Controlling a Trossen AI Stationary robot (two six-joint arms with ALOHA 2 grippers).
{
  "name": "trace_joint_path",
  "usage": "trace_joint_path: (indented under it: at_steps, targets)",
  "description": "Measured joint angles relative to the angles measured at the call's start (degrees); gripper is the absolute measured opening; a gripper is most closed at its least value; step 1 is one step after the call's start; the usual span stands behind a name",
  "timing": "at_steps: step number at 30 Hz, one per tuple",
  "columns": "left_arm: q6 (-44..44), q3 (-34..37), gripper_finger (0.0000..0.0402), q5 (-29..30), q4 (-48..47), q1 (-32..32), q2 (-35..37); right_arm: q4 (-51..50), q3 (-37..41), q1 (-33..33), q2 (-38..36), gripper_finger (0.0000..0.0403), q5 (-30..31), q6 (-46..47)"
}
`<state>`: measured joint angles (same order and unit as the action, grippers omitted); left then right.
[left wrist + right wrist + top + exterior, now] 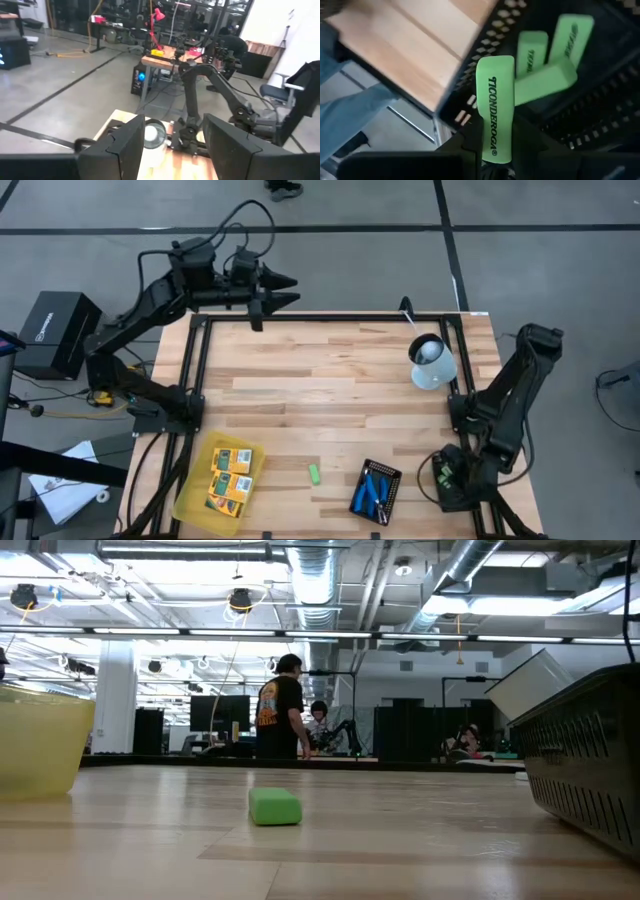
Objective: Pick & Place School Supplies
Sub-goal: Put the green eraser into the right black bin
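Fingers of your right gripper (495,150) clamp a green oblong eraser block (495,107) over a black ribbed tray (600,107) holding three more. Left gripper (283,290) open at table's far edge. Yellow translucent tray (192,495) holds yellow-orange packs (229,477); another black tray (392,478) holds blue-handled tools (372,490); one green block (313,473) lies between them.

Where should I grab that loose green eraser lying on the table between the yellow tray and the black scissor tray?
Pinch the loose green eraser across its long sides at mid-length, from straight above. It lies flat on the wood, apart from the yellow tray and black tray, leaving room for fingers. The right gripper is shut on another eraser; the left gripper is open.
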<state>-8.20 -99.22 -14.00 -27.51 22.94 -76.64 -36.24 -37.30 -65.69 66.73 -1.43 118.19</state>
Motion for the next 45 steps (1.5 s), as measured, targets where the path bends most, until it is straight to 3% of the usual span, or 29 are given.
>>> trace_joint_path:
  at_steps: [14,16,22,26,30,35,37,40,45]
  targets:
    - [-1.27,0.0,0.0193,0.46,1.18,-2.06,-0.57,0.5,1.96,-2.65,1.52,0.0058,-1.51,4.86]
    - [-1.27,0.0,0.0193,0.44,1.42,-2.06,-0.44,0.59,1.95,-2.62,1.52,0.0087,-1.44,5.37]
    - [-1.71,0.0,0.0193,0.41,1.49,-2.06,-0.44,1.79,1.9,-2.36,1.45,0.0233,-0.62,5.32]
    - [-1.73,0.0,0.0193,0.11,1.46,-2.06,-0.44,4.27,1.93,-1.35,1.31,0.0273,-0.6,4.74]
    - [-1.59,0.0,0.0193,-0.59,1.31,-2.08,-0.28,11.75,1.53,0.58,0.25,0.0276,6.97,3.91]
    - [0.6,-0.04,0.0193,-2.01,-1.53,-1.97,0.76,17.14,0.22,5.89,-2.92,0.026,25.79,-6.19]
    - [1.61,-0.02,0.0193,-1.92,-2.97,-1.97,0.72,21.22,-0.12,9.73,-3.28,0.0248,30.68,-11.18]
    - [1.7,0.0,0.0193,-1.84,-2.79,-1.96,0.83,24.46,0.1,15.39,-5.02,0.0224,33.66,-19.72]
    - [1.55,0.0,0.0193,-1.68,-3.21,-1.97,1.11,34.33,0.07,25.47,-5.3,0.0174,33.47,-34.41]
